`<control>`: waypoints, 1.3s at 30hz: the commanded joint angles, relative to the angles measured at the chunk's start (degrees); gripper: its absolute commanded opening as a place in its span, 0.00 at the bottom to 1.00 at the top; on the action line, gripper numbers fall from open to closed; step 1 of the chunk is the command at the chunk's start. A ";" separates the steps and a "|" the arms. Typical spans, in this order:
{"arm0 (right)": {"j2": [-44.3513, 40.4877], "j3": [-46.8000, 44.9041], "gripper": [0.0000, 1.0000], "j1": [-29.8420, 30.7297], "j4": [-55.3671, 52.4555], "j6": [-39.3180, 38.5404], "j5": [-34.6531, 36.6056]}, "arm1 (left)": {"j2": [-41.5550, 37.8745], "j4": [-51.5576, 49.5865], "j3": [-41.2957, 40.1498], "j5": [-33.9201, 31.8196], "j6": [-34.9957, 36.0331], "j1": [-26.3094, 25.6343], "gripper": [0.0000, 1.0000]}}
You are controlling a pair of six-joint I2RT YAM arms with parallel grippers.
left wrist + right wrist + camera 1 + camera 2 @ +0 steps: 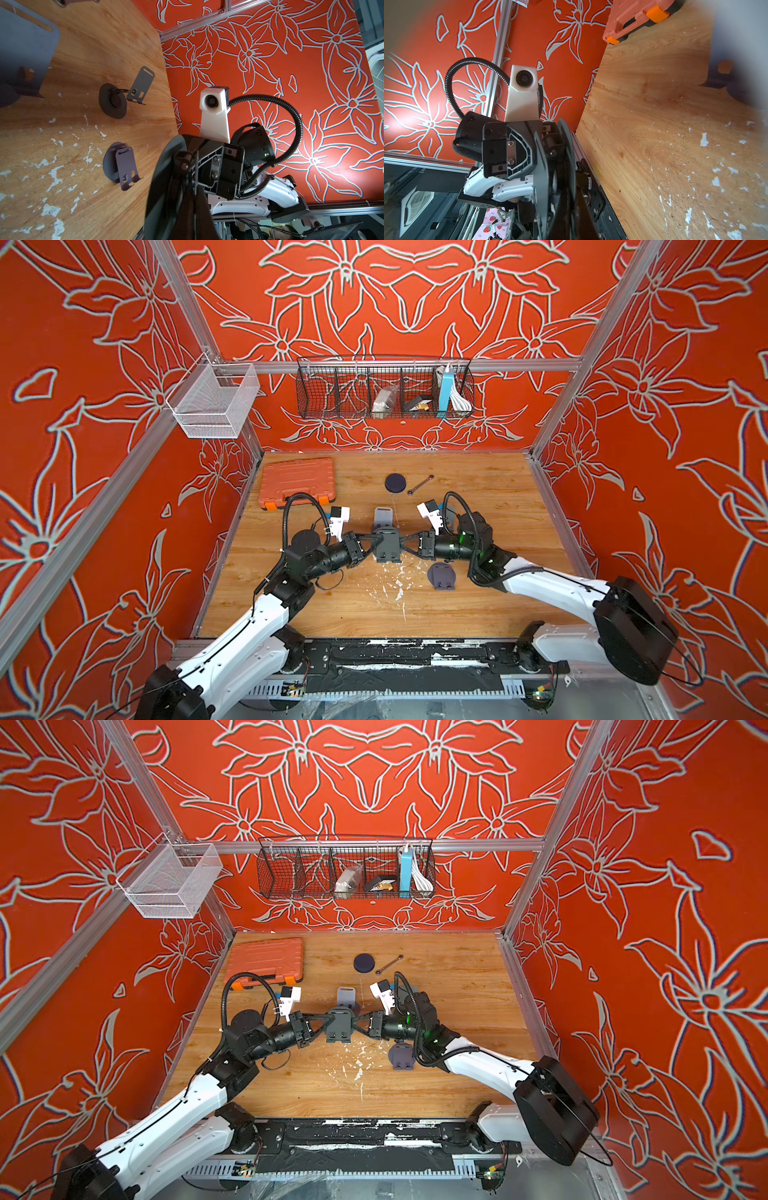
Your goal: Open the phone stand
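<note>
Both top views are bright and evenly lit from above, sharp across the table (478, 497), with only soft, short shadows on it. The wrist views are dimmer and strongly fisheyed. Glare whitens a patch of the red wall (324, 158), and the phone stand (162, 176) close to the lens is a dark blur, like the grey plate (741, 41) at the frame's edge.
</note>
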 commanded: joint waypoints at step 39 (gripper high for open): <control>24.27 -3.59 0.00 2.38 10.19 14.39 -11.51 | -5.66 17.28 12.81 6.92 9.36 1.68 0.00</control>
